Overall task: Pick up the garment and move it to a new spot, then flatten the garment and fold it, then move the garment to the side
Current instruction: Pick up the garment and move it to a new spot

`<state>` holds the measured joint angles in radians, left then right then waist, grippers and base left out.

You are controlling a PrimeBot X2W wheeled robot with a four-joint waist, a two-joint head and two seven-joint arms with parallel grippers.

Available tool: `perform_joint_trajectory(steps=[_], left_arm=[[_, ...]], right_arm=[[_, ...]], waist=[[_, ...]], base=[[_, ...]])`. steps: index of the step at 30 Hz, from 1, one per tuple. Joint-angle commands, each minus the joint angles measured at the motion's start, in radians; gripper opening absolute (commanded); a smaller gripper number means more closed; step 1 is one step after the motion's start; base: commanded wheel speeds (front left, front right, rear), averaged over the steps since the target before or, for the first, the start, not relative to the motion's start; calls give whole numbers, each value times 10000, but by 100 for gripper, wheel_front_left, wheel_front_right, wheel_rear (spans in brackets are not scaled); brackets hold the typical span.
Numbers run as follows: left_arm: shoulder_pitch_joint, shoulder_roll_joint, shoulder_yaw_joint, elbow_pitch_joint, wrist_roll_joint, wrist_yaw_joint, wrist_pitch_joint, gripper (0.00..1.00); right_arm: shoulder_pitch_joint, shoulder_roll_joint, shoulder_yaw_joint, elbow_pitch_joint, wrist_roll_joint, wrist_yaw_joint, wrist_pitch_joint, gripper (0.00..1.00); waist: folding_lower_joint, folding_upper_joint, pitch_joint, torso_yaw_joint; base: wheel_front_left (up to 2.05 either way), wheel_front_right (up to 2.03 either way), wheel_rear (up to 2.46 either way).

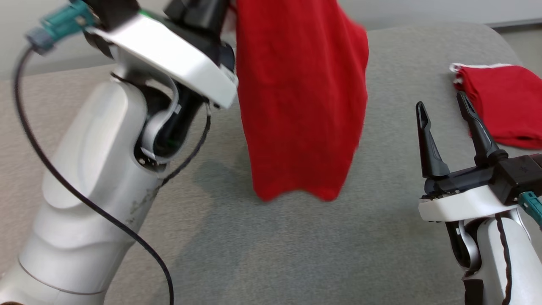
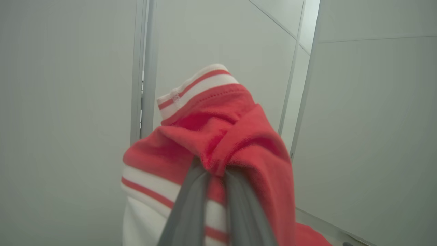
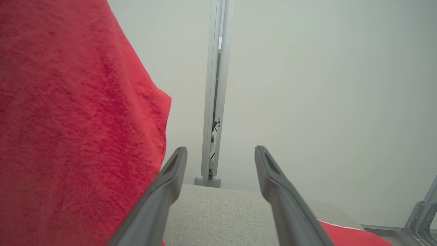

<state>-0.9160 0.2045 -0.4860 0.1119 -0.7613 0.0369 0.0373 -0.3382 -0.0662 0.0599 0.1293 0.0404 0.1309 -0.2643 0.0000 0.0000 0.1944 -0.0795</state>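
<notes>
Seen from the head view, a big red soft cloth garment [image 1: 300, 106] hangs down from the top of the picture. Its bottom edge is just over the grey cloth-covered desk [image 1: 275, 254], and I cannot tell if it touches. The tall white left arm [image 1: 97, 169] reaches up beside it, but the picture cuts off its fingers.

The left wrist view shows what the head view cannot. The left hand [image 2: 215, 171] is pinched together on a bunch of the red garment. This part has a hem with white and red stripes [image 2: 201, 83]. The cloth hides the finger tips.

The right hand [image 1: 439, 101] stands low on the right. Its two dark fingers point up, wide apart, with nothing between them. In the right wrist view the red garment hangs close by one finger, and I cannot tell if they touch. That view also shows a pale wall with a thin metal post [image 3: 215, 102] behind the desk.

A smaller folded red cloth with a white edge [image 1: 504, 101] lies on the desk at the far right. The picture edge cuts part of it off, and the right hand's fingers cover a little. The right wrist view shows just a corner of it.

A thin black cable [image 1: 25, 127] loops down from a blurry teal plug [image 1: 63, 21]. A tiny pale mark [image 1: 527, 166] on the right hand's black block is too small to read.
</notes>
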Motion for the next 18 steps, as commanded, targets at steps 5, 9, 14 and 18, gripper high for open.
perform_joint_trajectory(steps=[5, 9, 14, 18], left_arm=[[929, 302, -402, 1197, 280, 102, 20, 0], [1390, 746, -646, 2897, 882, 15, -630, 15], [1602, 814, -1036, 4777, 1290, -289, -1308, 100], [1779, 476, -958, 5499, 1137, -310, -1889, 100]], right_arm=[[18, 79, -61, -230, 20, -4, -15, 100], [72, 122, 166, -262, -2, -4, -16, 100], [89, 130, 289, -215, 51, -4, -16, 100], [116, 133, 237, -220, 1, -4, -16, 100]], waist=[[0, 0, 391, -1146], [0, 0, 489, -1382], [0, 0, 469, -1287], [0, 0, 395, -1041]], base=[[0, 0, 0], [0, 0, 0], [0, 0, 0], [0, 0, 0]])
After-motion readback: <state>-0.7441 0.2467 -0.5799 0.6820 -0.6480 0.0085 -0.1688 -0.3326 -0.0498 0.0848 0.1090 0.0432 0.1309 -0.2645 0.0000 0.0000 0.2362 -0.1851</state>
